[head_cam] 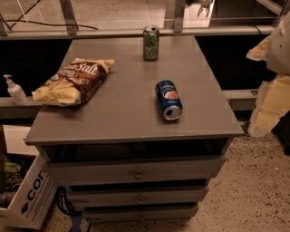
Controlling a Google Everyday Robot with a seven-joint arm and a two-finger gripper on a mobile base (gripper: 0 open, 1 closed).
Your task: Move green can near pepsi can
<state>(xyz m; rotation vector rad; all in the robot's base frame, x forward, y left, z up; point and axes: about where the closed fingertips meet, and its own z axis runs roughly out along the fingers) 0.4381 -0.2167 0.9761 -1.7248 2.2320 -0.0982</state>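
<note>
The green can (151, 42) stands upright at the far edge of the grey cabinet top (122, 108), near the middle. The pepsi can (168, 99) lies on its side right of centre, its silver end facing the front, about a can's length and a half nearer than the green can. My gripper (202, 4) shows at the right edge of the view, just right of the cabinet top, lower in the view than the green can and well to the right of it. It holds nothing that I can see.
A brown and yellow chip bag (74, 81) lies on the left of the cabinet top. A pump bottle (15, 90) stands on a ledge at the left. A cardboard box (25, 195) sits on the floor at lower left. My pale arm (278, 45) is at the right edge.
</note>
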